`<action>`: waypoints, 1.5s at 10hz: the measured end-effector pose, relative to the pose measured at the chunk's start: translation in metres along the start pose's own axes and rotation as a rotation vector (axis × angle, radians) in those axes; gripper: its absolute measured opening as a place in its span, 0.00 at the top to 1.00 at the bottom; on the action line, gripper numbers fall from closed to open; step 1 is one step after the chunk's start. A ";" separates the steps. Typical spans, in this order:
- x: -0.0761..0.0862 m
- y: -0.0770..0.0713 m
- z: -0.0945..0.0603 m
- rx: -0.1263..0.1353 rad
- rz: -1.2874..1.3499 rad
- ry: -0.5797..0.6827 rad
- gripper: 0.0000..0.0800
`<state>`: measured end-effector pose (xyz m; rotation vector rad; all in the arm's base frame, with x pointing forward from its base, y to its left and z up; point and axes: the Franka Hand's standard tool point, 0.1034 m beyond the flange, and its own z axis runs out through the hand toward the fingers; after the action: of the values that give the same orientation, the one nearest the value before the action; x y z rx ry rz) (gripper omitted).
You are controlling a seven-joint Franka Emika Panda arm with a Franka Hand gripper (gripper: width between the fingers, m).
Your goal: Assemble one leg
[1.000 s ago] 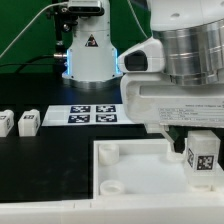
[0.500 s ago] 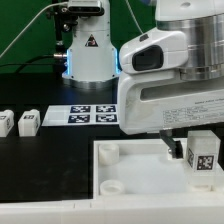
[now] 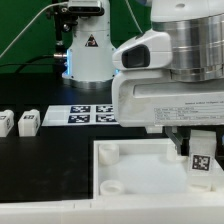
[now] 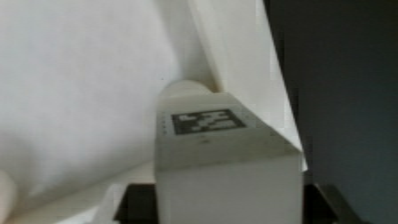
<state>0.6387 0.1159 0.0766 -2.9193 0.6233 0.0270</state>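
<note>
Clamped on the leg (image 3: 202,160) by the gripper (image 3: 199,148), jaws narrow, fingers (image 4: 135,203) pressed to both sides. Tag toward the exterior camera, slightly tilted. Held over the large white tray-like piece (image 3: 135,165), at its end on the exterior view's right; touching or not, cannot tell. On the exterior view's left, on the black table (image 3: 50,165), a second leg (image 3: 28,121) and a third leg (image 3: 5,123), beside the marker board (image 3: 93,114).

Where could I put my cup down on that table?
On the bare black table in front of the spare legs and marker board, at the exterior view's left of the white tray piece. The right is crowded: the gripper holds a leg over that tray piece.
</note>
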 end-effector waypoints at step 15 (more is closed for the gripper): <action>-0.011 0.000 0.009 0.090 0.487 -0.005 0.19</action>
<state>0.6287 0.1213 0.0683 -2.6087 1.2787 0.0605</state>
